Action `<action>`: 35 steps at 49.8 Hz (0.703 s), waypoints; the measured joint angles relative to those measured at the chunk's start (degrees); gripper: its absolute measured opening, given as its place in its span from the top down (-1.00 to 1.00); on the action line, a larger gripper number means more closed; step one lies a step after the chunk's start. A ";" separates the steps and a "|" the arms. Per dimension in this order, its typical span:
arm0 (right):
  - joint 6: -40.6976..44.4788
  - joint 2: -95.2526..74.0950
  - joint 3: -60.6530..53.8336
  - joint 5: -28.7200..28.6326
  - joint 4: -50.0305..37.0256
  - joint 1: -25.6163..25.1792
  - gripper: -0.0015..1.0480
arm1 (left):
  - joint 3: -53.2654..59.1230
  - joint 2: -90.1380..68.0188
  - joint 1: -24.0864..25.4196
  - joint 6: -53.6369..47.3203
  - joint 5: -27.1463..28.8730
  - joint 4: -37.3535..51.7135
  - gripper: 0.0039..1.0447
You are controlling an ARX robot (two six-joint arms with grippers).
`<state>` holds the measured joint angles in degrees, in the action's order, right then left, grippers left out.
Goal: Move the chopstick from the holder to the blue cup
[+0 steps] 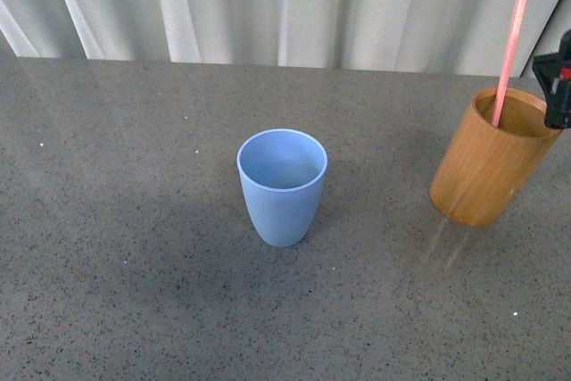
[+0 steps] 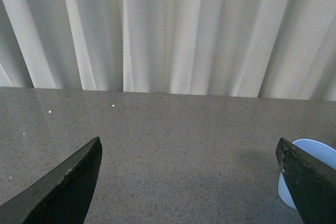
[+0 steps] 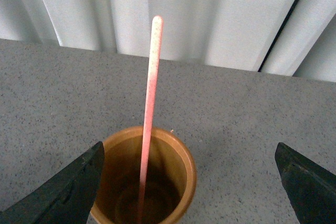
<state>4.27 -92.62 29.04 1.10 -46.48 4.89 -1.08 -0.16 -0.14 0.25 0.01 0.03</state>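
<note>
The light-blue cup point(image 1: 282, 186) stands upright and empty at the table's middle. The tan wooden holder point(image 1: 490, 156) stands at the right with the pink chopstick point(image 1: 508, 58) upright in it, leaning on its rim. My right gripper point(image 1: 557, 80) is open at the right edge of the front view, just right of the holder's rim. In the right wrist view the holder point(image 3: 181, 161) and chopstick point(image 3: 150, 98) sit between the spread fingers, nearer one finger; the gripper point(image 3: 189, 182) holds nothing. My left gripper point(image 2: 189, 182) is open and empty, with the cup's rim point(image 2: 310, 148) beside one finger.
The grey speckled table point(image 1: 134, 220) spreads around both vessels. A white pleated curtain point(image 1: 285, 6) hangs behind the table's far edge. The left arm is out of the front view.
</note>
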 joint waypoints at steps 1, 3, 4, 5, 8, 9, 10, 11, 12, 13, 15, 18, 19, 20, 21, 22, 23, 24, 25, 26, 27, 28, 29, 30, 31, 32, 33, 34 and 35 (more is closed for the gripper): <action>0.02 -0.50 0.70 0.24 0.04 0.15 -0.81 | 0.00 0.00 0.00 0.00 0.00 0.00 -0.87; 0.00 -1.53 2.05 0.77 0.04 0.42 -0.81 | 0.00 0.00 0.00 0.00 0.00 0.00 -0.87; -0.09 -1.97 2.69 0.85 0.04 0.52 -0.81 | 0.00 0.00 0.00 0.00 0.00 0.00 -0.87; -0.22 -2.21 3.02 0.87 0.07 0.59 -0.81 | 0.00 0.00 0.00 0.00 0.00 0.00 -0.87; -0.66 -3.28 4.52 1.18 0.26 0.87 -0.81 | 0.00 0.00 0.00 0.00 0.02 0.00 -0.87; -0.83 -3.65 5.07 1.29 0.26 0.98 -0.81 | 0.00 0.00 0.00 0.00 0.02 0.00 -0.87; -1.05 -4.09 5.57 1.38 0.22 1.11 -0.81 | 0.00 0.00 0.00 0.00 0.02 0.00 -0.87; -1.22 -4.48 6.08 1.44 0.22 1.25 -0.81 | 0.00 0.00 0.00 0.00 0.02 0.00 -0.87; -1.44 -4.87 6.56 1.42 0.22 1.36 -0.81 | 0.00 0.00 0.00 0.00 0.00 0.00 -0.87; -1.64 -5.31 7.02 1.46 0.24 1.51 -0.81 | 0.00 0.00 0.00 0.00 0.00 0.00 -0.87; -2.16 -6.29 8.15 1.62 0.20 1.77 -0.81 | 0.00 0.00 0.00 0.00 0.02 0.00 -0.87; -2.86 -7.87 9.70 1.73 0.15 2.25 -0.81 | 0.00 0.00 0.00 0.00 0.00 0.00 -0.87; -3.04 -8.28 10.08 1.79 0.11 2.36 -0.81 | 0.00 0.00 0.00 0.00 0.00 0.00 -0.87; -3.19 -8.92 10.58 1.84 -0.17 2.49 -0.81 | 0.00 0.00 0.00 0.00 0.02 0.00 -0.87; -3.23 -9.33 10.93 1.86 -0.33 2.60 -0.81 | 0.00 0.00 0.00 0.00 0.02 0.00 -0.87; -3.32 -9.79 11.34 1.88 -0.35 2.69 -0.81 | 0.00 0.00 0.00 0.00 0.00 0.00 -0.87; -3.45 -10.43 11.91 1.99 -0.35 2.80 -0.81 | 0.00 0.00 0.00 0.00 0.02 0.00 -0.87; -3.45 -10.91 12.31 2.08 -0.37 2.86 -0.81 | 0.00 0.00 0.00 0.00 0.00 0.00 -0.87; -3.45 -11.32 12.68 2.08 -0.48 2.93 -0.81 | 0.00 0.00 0.00 0.00 0.00 0.00 -0.87; -3.48 -12.00 13.20 2.16 -0.63 2.97 -0.81 | 0.00 0.00 0.00 0.00 0.00 0.00 -0.87; -3.50 -12.44 13.55 2.27 -0.66 2.99 -0.81 | 0.00 0.00 0.00 0.00 0.00 0.00 -0.87; -3.56 -13.05 14.08 2.43 -0.66 2.99 -0.81 | 0.00 0.00 0.00 0.00 0.00 0.00 -0.87; -3.61 -13.53 14.45 2.51 -0.66 2.99 -0.81 | 0.00 0.00 0.00 0.00 0.00 0.00 -0.87; -3.65 -13.90 14.80 2.54 -0.66 2.99 -0.81 | 0.00 0.00 0.00 0.00 0.02 0.00 -0.87; -3.65 -14.53 15.30 2.64 -0.66 2.99 -0.81 | 0.00 0.00 0.00 0.00 0.02 0.00 -0.87; -3.65 -14.88 15.63 2.73 -0.68 2.97 -0.81 | 0.00 0.00 0.00 0.00 0.00 0.00 -0.87; -3.69 -15.50 16.13 2.80 -0.68 2.97 -0.81 | 0.00 0.00 0.00 0.00 0.00 0.00 -0.87; -3.67 -15.82 16.44 2.82 -0.68 2.97 -0.81 | 0.00 0.00 0.00 0.00 0.00 0.00 -0.87; -3.67 -15.98 16.59 2.84 -0.68 2.97 -0.81 | 0.00 0.00 0.00 0.00 0.00 0.00 -0.87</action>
<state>0.60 -108.60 45.63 3.95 -47.16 7.86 -1.08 -0.16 -0.14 0.25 0.01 0.03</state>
